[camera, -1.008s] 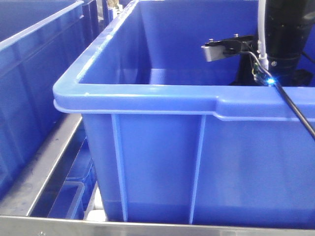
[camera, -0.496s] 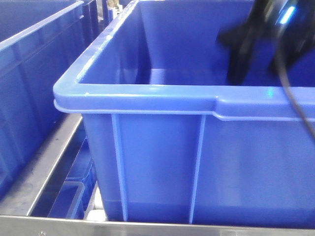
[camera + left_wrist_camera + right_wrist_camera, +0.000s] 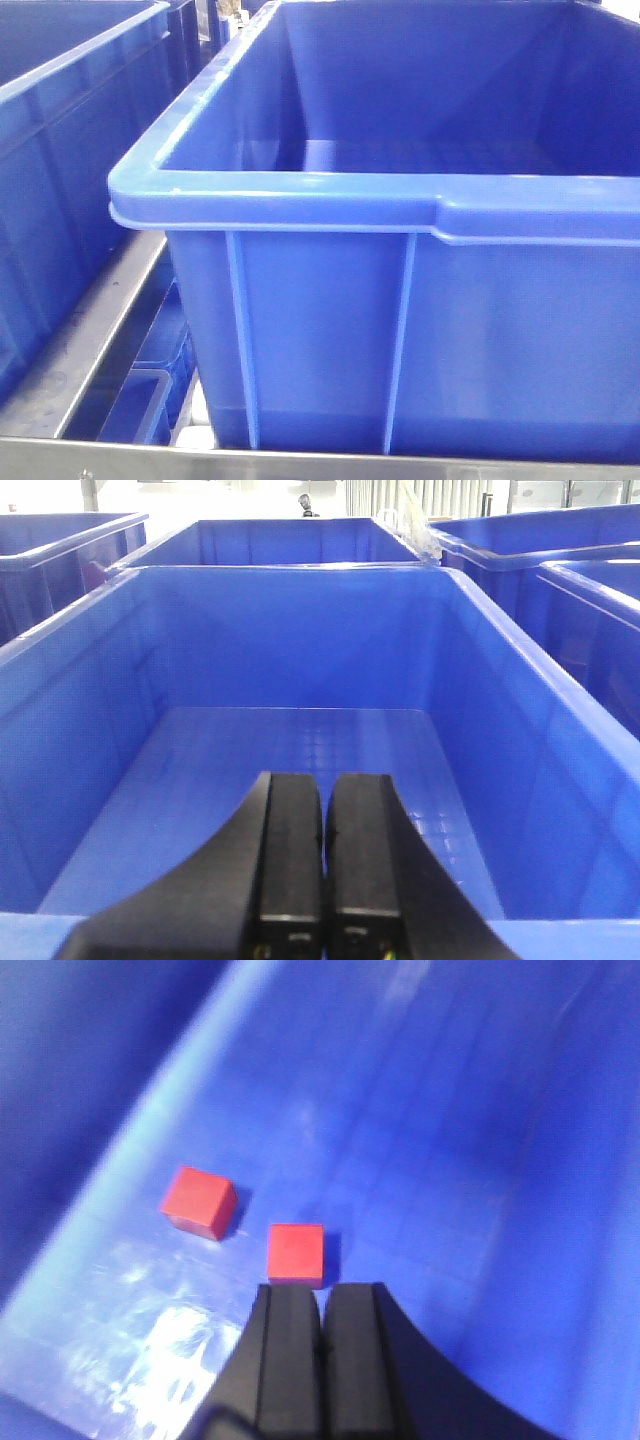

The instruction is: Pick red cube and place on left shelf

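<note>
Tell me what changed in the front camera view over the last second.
The black arm that hung inside the big blue crate at upper right swung up, blurred half a second ago, and has now left the view. Nothing was visibly taken hold of or let go. The crate, the neighbouring crate and the metal rack stayed put.

Left gripper [image 3: 324,855]: black fingers pressed together, pads touching, nothing between them; points forward, roughly level, low in left wrist view. Right gripper [image 3: 320,1345]: black fingers likewise closed flush, empty; aimed slantwise downward, view somewhat blurred so tilt probably not fully vertical. Neither arm nor gripper visible in front-facing view. Wrists and upper links out of frame.
</note>
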Available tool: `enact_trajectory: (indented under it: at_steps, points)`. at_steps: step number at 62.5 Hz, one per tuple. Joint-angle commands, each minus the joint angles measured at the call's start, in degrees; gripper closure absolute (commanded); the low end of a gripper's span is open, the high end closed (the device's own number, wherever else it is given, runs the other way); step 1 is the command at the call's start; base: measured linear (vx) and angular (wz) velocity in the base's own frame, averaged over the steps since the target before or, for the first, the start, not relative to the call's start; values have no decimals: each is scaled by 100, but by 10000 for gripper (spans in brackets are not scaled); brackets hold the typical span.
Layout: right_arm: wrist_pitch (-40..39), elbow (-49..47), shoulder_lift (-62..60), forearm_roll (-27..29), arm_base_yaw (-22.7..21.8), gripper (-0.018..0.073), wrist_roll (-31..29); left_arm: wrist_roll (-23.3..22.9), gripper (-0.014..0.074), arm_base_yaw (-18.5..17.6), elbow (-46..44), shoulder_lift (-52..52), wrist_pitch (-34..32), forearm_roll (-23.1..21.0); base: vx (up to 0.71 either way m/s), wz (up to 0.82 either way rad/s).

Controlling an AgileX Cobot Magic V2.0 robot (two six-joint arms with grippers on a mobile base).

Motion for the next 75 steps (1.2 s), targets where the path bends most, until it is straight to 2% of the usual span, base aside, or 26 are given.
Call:
enact_trajectory:
  at_steps: [1,11,22,64,70,75]
  points:
    - [-744,271,-682,-99,-25,505,-38,-23,506,-36,136,-84,-481,-28,0,0]
    - [-1061,911,-1511,-99,-25,505,-38,-23,506,-36,136,-84,-481,-28,0,0]
    - [-969,1229,-1971,-99,-25,505,-38,-23,506,-36,136,-84,-481,-28,-2,-12]
    - [-1007,1266,-1977,-133,-25,505,-38,-23,506,-36,136,-84,-481,-28,0,3]
    - [-1088,1266,-1984,-84,-171,505,-43,-23,506,-36,136,-84,-481,-28,-2,-14]
    - [-1307,1266,-2003,108,-458,505,-325,-23,506,-36,136,-84,-481,-28,0,0]
